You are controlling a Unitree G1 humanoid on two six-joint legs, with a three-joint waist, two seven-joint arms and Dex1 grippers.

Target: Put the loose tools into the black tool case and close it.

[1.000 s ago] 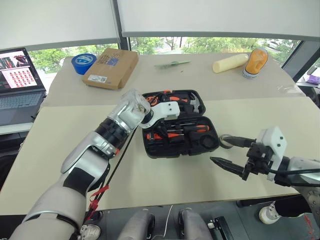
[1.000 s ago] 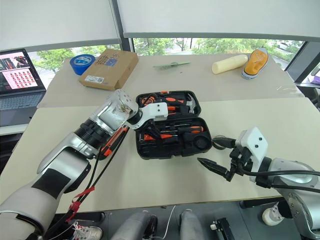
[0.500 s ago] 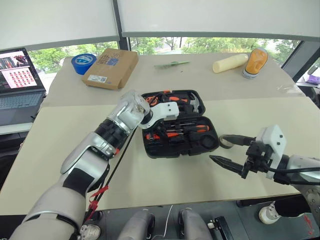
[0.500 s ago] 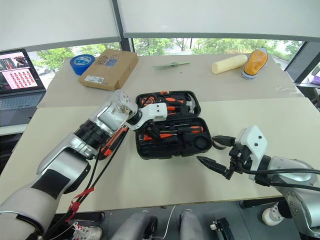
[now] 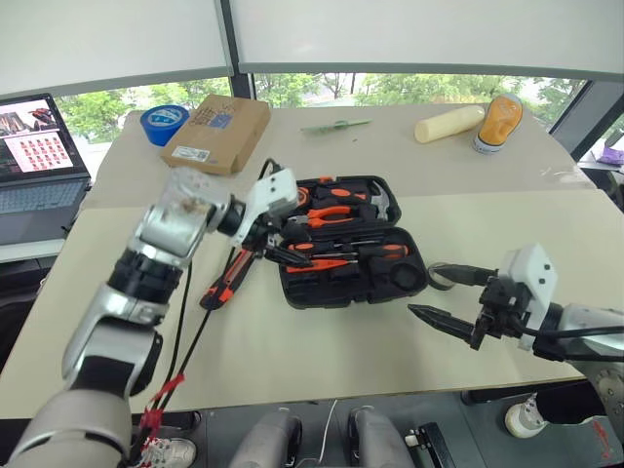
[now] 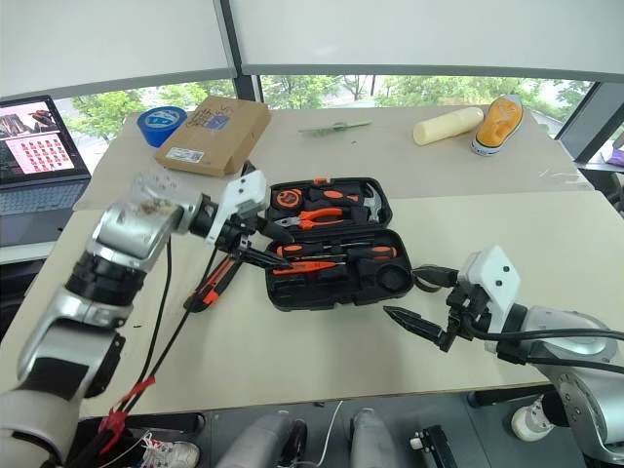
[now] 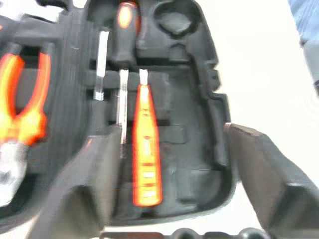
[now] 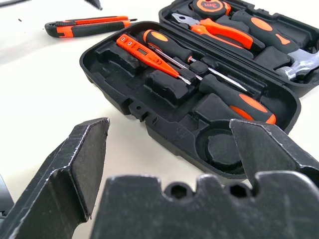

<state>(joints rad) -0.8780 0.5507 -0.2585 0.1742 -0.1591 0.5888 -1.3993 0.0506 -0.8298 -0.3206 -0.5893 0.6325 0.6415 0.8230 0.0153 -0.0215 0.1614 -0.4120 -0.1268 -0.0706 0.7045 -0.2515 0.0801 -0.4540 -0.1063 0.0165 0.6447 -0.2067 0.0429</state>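
Note:
The black tool case (image 5: 390, 292) lies open mid-table. Its front half holds the slim orange screwdriver (image 7: 144, 149) and two black-and-orange screwdrivers (image 8: 169, 42); its round slot is empty. The orange-and-black utility knife (image 5: 226, 283) lies on the table just left of the case. My left gripper (image 5: 291, 249) hovers at the case's left edge, open and empty, pointing across the case. My right gripper (image 5: 439, 295) stands open and empty just right of the case, near the table's front edge.
Pliers (image 5: 327, 210), a hammer and a tape measure fill the case's back half. At the far side sit a cardboard box (image 5: 216, 132), a blue tape roll (image 5: 162, 123), a yellow cylinder (image 5: 448, 123) and an orange shoe (image 5: 499, 122). A laptop (image 5: 34, 166) stands at the left.
My left gripper has pulled back to the left off the case and opened, leaving the slim orange screwdriver lying in the front half. The right arm has stayed still.

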